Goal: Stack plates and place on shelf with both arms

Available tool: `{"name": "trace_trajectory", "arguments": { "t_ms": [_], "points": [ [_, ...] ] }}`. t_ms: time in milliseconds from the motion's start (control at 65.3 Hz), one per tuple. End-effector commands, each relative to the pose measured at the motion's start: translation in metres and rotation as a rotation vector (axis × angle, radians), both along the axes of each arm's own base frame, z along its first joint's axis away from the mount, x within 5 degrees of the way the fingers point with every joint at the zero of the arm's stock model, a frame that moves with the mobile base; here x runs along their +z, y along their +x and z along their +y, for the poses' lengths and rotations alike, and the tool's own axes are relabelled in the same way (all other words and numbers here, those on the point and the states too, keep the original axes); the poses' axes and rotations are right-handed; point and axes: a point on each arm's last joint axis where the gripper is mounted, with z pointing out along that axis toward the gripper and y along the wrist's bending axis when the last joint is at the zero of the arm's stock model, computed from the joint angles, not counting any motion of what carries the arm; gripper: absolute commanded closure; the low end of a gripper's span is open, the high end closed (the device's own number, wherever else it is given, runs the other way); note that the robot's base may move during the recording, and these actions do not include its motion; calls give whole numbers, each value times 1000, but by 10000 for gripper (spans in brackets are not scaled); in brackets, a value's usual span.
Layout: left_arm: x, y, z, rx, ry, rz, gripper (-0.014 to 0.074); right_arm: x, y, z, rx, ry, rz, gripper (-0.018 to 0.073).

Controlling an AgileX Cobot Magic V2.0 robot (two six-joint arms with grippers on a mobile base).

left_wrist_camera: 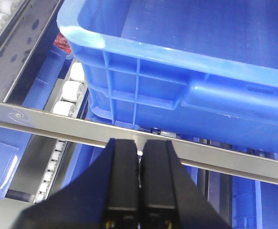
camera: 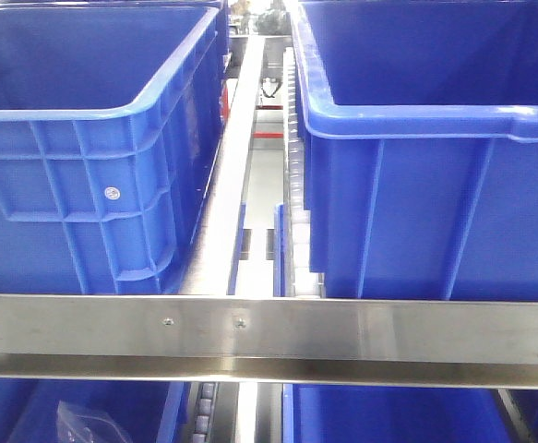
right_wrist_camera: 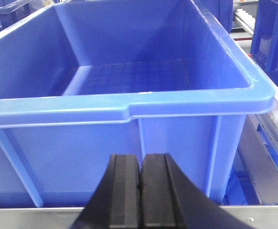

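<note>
The plates are out of view in every frame. My left gripper [left_wrist_camera: 140,143] is shut and empty, its black fingers pressed together, pointing at the metal shelf rail [left_wrist_camera: 81,130] below a blue crate [left_wrist_camera: 186,71]. My right gripper [right_wrist_camera: 140,157] is shut and empty, close in front of the wall of an empty blue crate [right_wrist_camera: 129,90]. Neither gripper nor arm shows in the front view.
Two blue crates [camera: 84,157] [camera: 435,166] sit on the rack with a metal divider [camera: 236,138] between them and a front steel rail [camera: 269,332]. Roller tracks [left_wrist_camera: 67,90] run beside the crates. More blue bins [camera: 379,415] sit on the lower level; one holds a clear bag [camera: 84,420].
</note>
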Motion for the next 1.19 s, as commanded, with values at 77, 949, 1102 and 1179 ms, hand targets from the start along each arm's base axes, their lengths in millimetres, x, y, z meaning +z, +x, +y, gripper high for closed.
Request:
{"name": "trace_trajectory", "arguments": {
  "t_ms": [77,949,1102,1179],
  "points": [
    [16,3,-1,-6,-9,-105,513,9,-2,0,-2,-8,-110,536],
    [-56,-47,-3,-51,-41,-463,513,9,-2,0,-2,-8,-110,536],
    [-56,-47,-3,-43,-44,-468,513,9,-2,0,-2,-8,-110,536],
    [-56,-47,-3,-43,-44,-468,513,9,-2,0,-2,-8,-110,536]
  ]
}}
